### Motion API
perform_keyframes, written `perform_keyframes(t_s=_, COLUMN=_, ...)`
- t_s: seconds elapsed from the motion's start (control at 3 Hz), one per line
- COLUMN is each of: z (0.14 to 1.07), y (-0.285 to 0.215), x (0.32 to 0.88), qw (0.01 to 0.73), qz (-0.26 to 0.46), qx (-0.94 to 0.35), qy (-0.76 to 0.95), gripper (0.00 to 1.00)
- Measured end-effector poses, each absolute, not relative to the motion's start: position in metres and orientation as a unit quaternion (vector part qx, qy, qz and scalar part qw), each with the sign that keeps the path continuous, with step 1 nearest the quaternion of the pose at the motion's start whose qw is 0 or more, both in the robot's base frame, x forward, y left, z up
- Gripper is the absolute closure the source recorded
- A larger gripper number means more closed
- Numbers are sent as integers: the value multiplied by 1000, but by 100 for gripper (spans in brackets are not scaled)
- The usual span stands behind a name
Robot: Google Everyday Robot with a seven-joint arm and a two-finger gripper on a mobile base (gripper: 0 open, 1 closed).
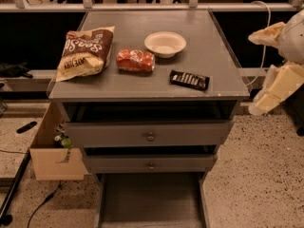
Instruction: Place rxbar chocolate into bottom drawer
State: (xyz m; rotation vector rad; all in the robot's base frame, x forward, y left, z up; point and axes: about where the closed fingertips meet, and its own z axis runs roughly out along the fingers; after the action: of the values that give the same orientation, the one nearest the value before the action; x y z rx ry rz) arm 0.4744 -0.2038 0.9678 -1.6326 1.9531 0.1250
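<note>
The rxbar chocolate (pixel 189 80) lies flat on the table (pixel 142 23), near the front right corner. It's just right of the orange-red packet (pixel 136 61) and in front of the white bowl (pixel 165 43). The end effector (pixel 266 101) is way off at the right edge of the view, beside the table and well above its top. It's well apart from the bar, and it's open. The bottom drawer (pixel 152 198) is pulled out under the two upper drawers. A chip bag (pixel 85 53) sits at the left.
</note>
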Motion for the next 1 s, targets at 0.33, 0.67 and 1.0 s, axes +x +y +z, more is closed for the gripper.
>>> perform_keyframes(t_s=0.33, z=958, y=-190, x=514, qw=309, qz=37, qx=-609, qy=729, gripper=0)
perform_keyframes(t_s=0.67, z=947, y=-182, x=544, qw=316, qz=33, qx=-606, qy=729, gripper=0)
perform_keyframes(t_s=1.0, z=924, y=-183, x=578, qw=309, qz=40, qx=-591, qy=744, gripper=0)
